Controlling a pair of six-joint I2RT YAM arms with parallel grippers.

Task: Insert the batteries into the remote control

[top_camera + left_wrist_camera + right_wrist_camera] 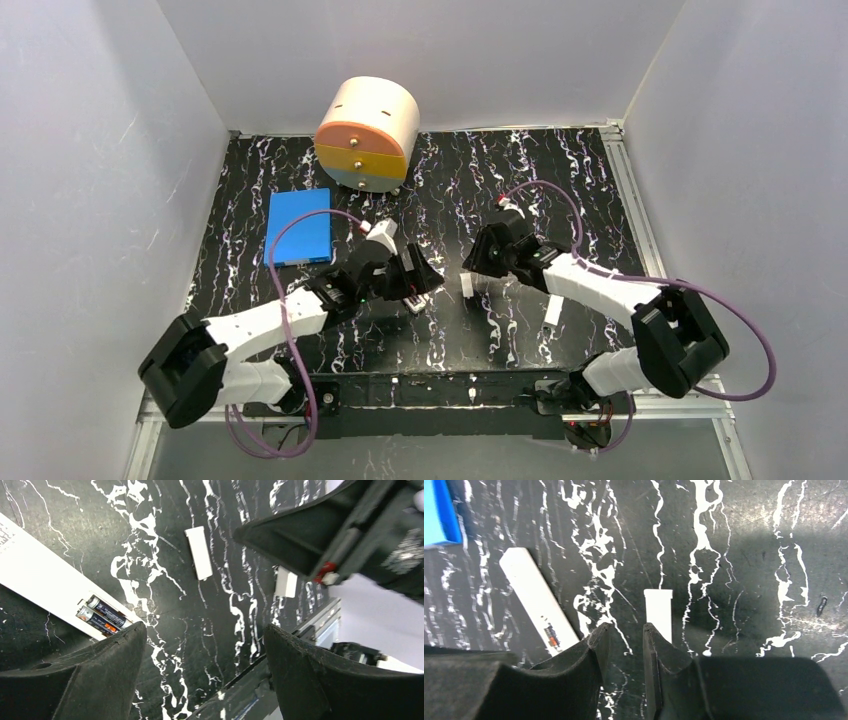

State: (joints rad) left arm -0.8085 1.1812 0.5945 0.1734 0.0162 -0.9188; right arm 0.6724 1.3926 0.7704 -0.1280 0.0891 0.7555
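While the left gripper [204,630] hangs with its jaws spread wide over bare marbled table [165,670], gripping nothing, the remote control [45,582] lies at ten o'clock from it in its wrist view. It lies just off the left fingertip, battery bay uncovered. The batteries [102,616] sit side by side in that bay, dark with orange bands; their lettering is too small to read. A small white cover piece [198,552] lies at twelve o'clock, apart from the remote. The right gripper [625,630] has its jaws only narrowly apart, with nothing between them. In its own view the cover lies at twelve o'clock just past its tips, the remote at ten o'clock, and a blue pad [436,510] beyond.
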